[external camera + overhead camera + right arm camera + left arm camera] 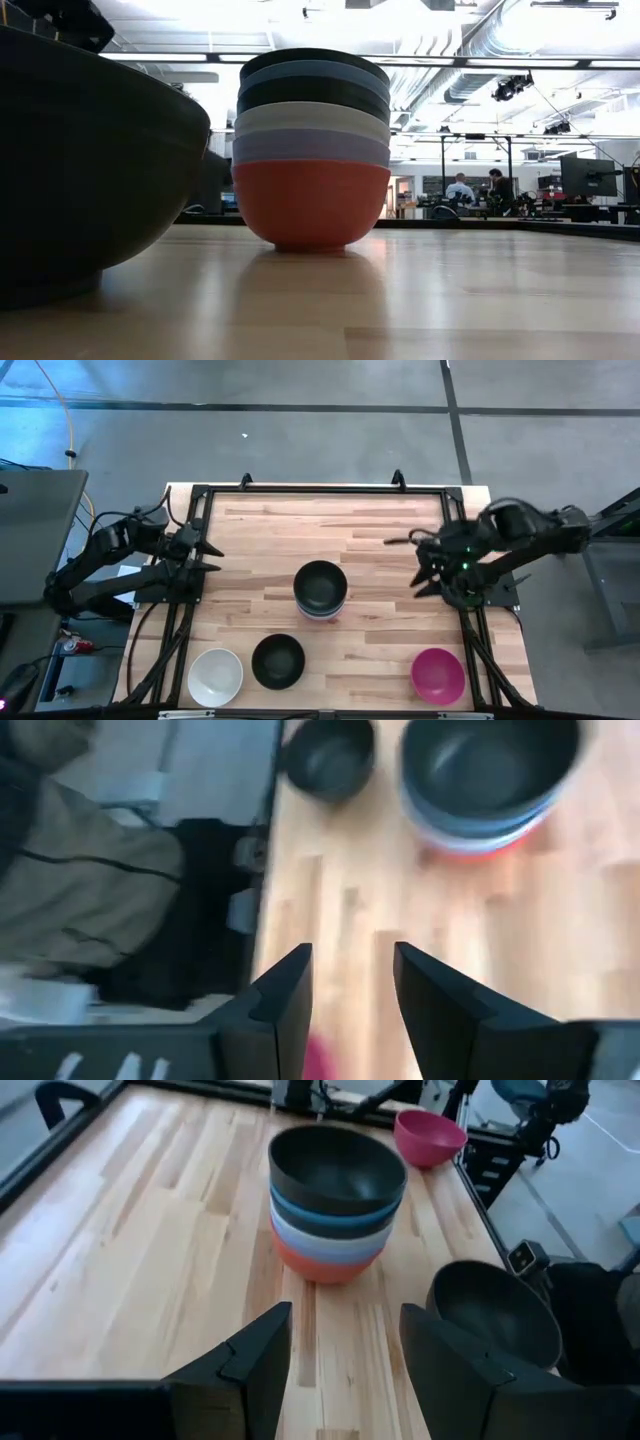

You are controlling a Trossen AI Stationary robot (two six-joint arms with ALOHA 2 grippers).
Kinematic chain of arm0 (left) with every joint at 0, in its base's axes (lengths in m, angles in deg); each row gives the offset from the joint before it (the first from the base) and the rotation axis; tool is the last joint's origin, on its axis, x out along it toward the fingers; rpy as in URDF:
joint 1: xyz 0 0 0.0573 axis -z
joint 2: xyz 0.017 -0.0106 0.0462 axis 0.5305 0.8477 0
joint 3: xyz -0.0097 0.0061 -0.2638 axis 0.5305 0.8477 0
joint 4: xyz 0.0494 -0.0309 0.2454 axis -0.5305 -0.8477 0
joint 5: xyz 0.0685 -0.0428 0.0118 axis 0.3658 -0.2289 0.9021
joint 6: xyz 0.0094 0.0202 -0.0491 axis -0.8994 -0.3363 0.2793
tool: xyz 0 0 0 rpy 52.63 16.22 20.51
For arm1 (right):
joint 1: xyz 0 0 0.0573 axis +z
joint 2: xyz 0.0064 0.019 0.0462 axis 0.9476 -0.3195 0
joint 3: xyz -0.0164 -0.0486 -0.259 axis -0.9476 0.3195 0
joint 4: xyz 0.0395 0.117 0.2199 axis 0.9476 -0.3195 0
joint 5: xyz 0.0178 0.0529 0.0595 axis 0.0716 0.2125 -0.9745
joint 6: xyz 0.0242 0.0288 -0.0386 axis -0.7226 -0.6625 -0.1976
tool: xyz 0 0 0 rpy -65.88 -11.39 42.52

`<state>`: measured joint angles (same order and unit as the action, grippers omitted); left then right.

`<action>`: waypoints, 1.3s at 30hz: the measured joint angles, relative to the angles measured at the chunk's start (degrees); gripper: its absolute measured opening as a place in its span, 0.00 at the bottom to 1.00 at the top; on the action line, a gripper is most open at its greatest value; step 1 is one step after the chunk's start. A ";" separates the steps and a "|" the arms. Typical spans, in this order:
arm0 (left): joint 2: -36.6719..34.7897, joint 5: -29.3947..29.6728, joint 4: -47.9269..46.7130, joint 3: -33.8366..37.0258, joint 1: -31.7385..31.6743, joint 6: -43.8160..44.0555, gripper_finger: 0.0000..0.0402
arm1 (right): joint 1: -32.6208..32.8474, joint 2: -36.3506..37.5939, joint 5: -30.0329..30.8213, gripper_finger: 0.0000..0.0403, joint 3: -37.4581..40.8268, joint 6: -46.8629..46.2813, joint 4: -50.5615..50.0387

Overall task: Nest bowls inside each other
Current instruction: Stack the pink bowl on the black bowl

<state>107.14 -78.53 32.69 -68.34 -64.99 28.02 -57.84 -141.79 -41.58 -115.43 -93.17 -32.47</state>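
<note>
A stack of several nested bowls (320, 591) stands at the table's middle, a black one on top. In the low view the stack (312, 150) shows red at the bottom, then lavender, white, black, blue and black. A lone black bowl (278, 660), a white bowl (216, 676) and a magenta bowl (438, 673) sit upright along the near edge. My left gripper (212, 558) hovers open at the table's left side, facing the stack (338, 1200). My right gripper (422, 566) is open at the right side, above bare wood.
A black metal frame (320, 488) borders the table. Bare wood lies between the stack and each gripper. In the low view the lone black bowl (90, 160) fills the left foreground. People sit far off in the room behind (460, 188).
</note>
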 joint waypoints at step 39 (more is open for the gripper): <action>0.02 1.67 12.76 0.00 0.00 7.63 0.43 | 38.42 4.53 10.80 0.33 43.24 -45.99 22.97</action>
<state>107.16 -76.86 45.45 -68.34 -64.99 35.64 -19.42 -137.26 -30.78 -72.20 -139.15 -9.50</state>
